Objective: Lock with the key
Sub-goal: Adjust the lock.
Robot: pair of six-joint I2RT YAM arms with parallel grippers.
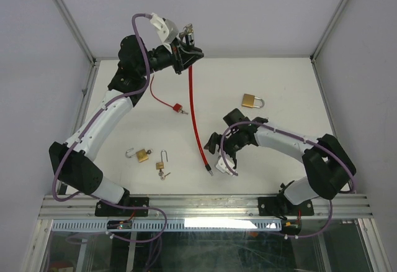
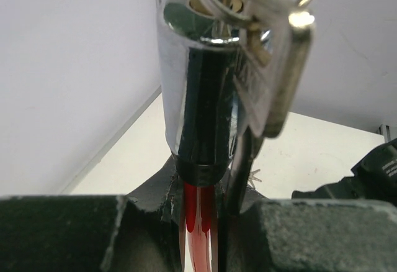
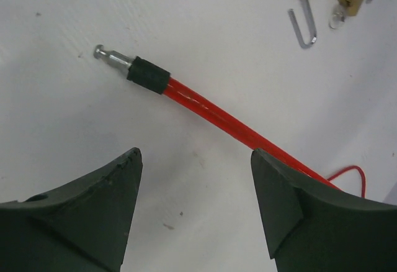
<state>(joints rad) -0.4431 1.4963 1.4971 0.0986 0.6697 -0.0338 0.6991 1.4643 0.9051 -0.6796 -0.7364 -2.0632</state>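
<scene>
From above, I've got my left gripper (image 1: 186,44) raised at the back of the table (image 1: 285,141), clamped on the cable lock (image 1: 188,33) just below its cylinder, with the red cable (image 1: 193,107) hanging forward. Left wrist: keys (image 2: 273,67) sit at the cylinder's top. Right wrist: my right gripper (image 3: 195,185) is spread wide and empty, with the pin end (image 3: 111,58) lying just ahead.

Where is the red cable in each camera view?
Top external: red cable runs from the left gripper, top centre, down to mid-frame.
Left wrist: bottom centre, under the chrome lock barrel.
Right wrist: diagonal from upper left to lower right edge.
Shared landmark: the cable's metal end pin, top and right wrist views.
</scene>
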